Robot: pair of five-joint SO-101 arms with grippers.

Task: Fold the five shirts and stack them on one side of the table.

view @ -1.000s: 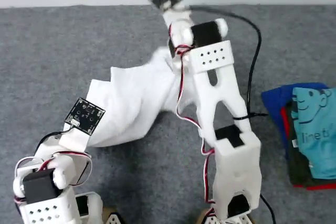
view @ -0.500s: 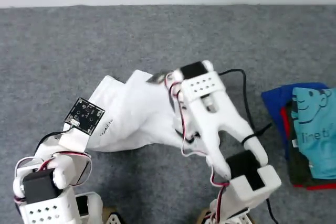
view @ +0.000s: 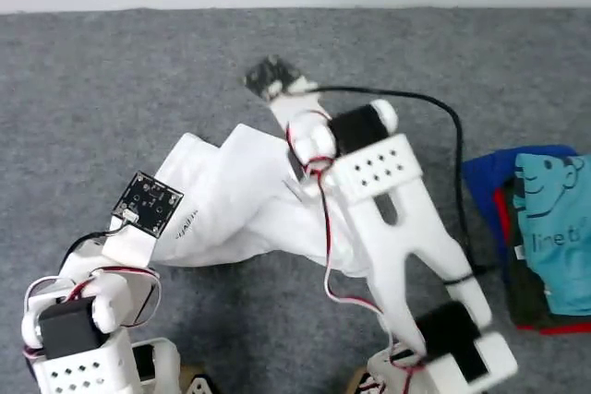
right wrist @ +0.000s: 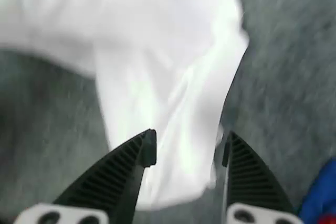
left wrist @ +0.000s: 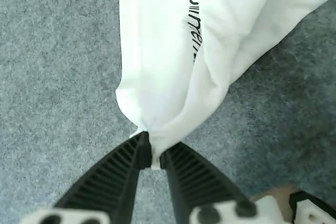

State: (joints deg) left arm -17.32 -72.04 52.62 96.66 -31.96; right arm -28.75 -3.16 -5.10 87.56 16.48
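In the high view we lose part of the crumpled white fabric shirt [view: 231, 200] under the white plastic right arm [view: 379, 168], and its near corner under the left arm's black square camera board [view: 150, 203]. The stack of folded coloured shirts [view: 540, 237] is cut off by the picture's edge, so we cannot count its layers. In the right wrist view the shirt's folds are blurred.

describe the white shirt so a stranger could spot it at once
On the grey table, look mid-table, apart from the coloured stack at the edge. The white shirt lies crumpled there, a corner pinched in the left claw: the only white, unfolded garment.
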